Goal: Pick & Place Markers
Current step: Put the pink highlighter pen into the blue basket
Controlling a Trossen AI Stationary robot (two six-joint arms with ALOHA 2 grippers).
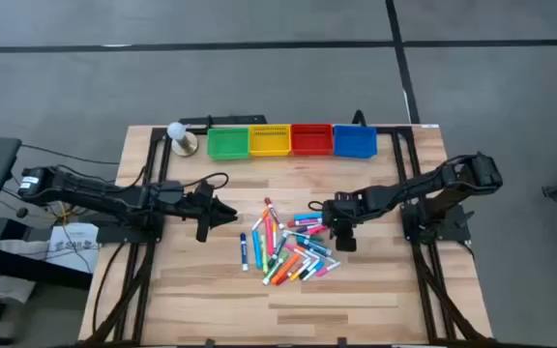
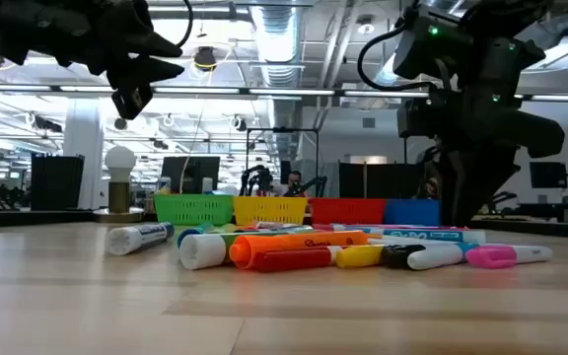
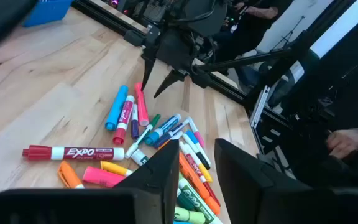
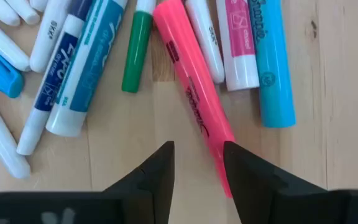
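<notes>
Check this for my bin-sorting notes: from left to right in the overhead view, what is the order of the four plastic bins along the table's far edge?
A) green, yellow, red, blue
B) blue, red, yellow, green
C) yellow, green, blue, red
A: in the high view the green bin sits leftmost, then the yellow bin, the red bin and the blue bin.

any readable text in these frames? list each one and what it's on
"EXPO": red marker, left wrist view.
"EXPO" (partly readable): blue-and-white marker, right wrist view.
Script brand, likely "Sharpie": orange marker, low view; not sure.
Dark print on the pink highlighter, right wrist view: too blurred.
Print on the other markers: too small.
Bins: no text visible.
</notes>
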